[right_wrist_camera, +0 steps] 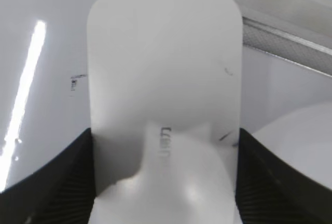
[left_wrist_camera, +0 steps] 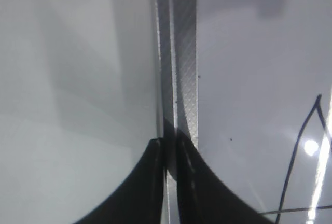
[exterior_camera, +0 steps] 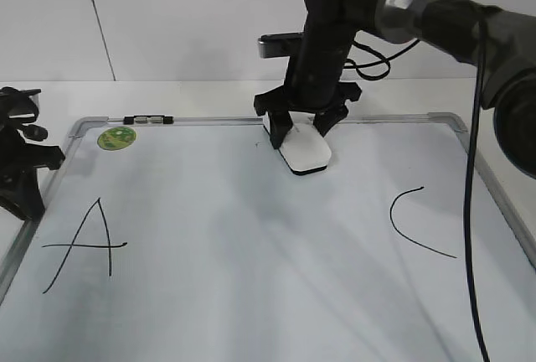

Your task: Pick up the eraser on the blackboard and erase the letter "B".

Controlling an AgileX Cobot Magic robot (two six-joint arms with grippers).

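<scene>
The white eraser (exterior_camera: pixel 306 154) lies near the top edge of the blackboard (exterior_camera: pixel 251 295), about the middle. My right gripper (exterior_camera: pixel 300 136) comes down over it, a finger pressed on each long side, shut on it. In the right wrist view the eraser (right_wrist_camera: pixel 163 68) fills the frame between the fingers (right_wrist_camera: pixel 165 182), grey marking on top. No letter "B" shows; the board between "A" (exterior_camera: pixel 88 245) and "C" (exterior_camera: pixel 414 224) is blank. My left gripper (exterior_camera: pixel 29 207) is shut and empty over the board's left frame (left_wrist_camera: pixel 184 53).
A round green magnet (exterior_camera: pixel 116 137) and a black-and-clear marker pen (exterior_camera: pixel 146 119) sit at the board's top left. The grey frame (exterior_camera: pixel 494 186) runs round the board. A white wall stands behind. Part of the "A" stroke (left_wrist_camera: pixel 295 172) shows in the left wrist view.
</scene>
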